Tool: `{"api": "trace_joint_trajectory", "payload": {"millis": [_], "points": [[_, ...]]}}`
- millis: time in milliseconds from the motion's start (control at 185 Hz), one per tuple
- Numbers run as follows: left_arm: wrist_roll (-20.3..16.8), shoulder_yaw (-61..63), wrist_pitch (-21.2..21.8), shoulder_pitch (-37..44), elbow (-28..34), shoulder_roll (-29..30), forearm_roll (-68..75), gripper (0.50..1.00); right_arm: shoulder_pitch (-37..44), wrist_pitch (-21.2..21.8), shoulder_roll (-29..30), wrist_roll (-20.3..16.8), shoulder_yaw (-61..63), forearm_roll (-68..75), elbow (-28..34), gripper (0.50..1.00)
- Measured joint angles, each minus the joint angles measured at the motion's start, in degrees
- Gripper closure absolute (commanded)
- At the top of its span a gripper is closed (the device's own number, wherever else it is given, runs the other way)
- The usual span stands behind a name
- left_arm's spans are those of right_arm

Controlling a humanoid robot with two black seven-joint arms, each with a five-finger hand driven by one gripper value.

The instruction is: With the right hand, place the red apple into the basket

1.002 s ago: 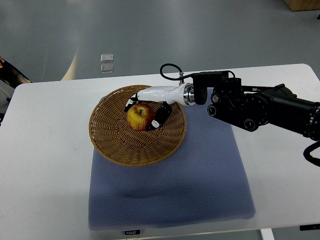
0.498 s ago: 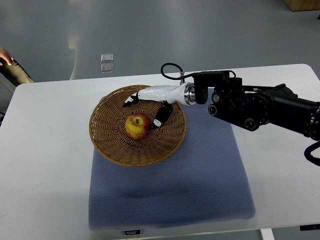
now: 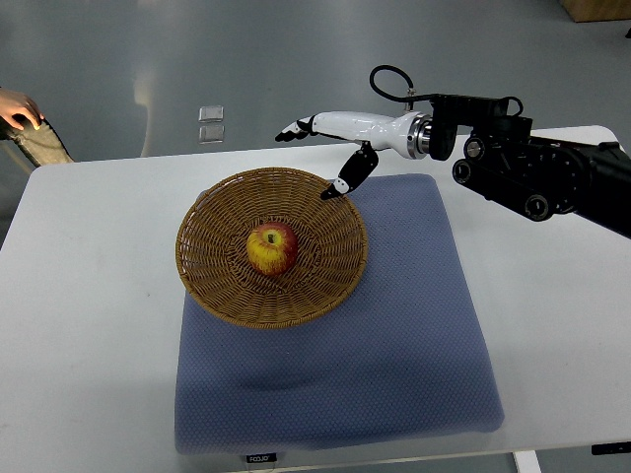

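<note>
Red apple [image 3: 272, 247] sat upright at the middle of the wicker basket [image 3: 212, 286], clear of the woven wall all round. Basket rested across the blue mat's [image 3: 394, 345] far-left corner, partly on the white table [image 3: 89, 325]. Right hand [image 3: 330, 143] hovered over the basket's far rim, fingers spread, holding nothing. At the picture's far-left edge, a person's hand [image 3: 18, 106].

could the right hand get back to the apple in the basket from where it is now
Probably yes. The right hand hovers open above the basket's far rim, and the apple sits uncovered in the middle with nothing between them.
</note>
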Motion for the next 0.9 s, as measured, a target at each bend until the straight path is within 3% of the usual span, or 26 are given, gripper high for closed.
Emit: {"api": "trace_joint_trajectory", "payload": {"millis": [504,899], "points": [[0.00,0.00,0.00,0.02,-0.01,0.00,0.00,0.500,-13.74,-0.46,-1.07,0.47,17.49,22.85,-2.70,0.587],[0.00,0.00,0.00,0.03,-0.01,0.00,0.00,0.500,-19.08,-0.51,1.36,0.37,20.01,48.08,-4.66,0.587]]}}
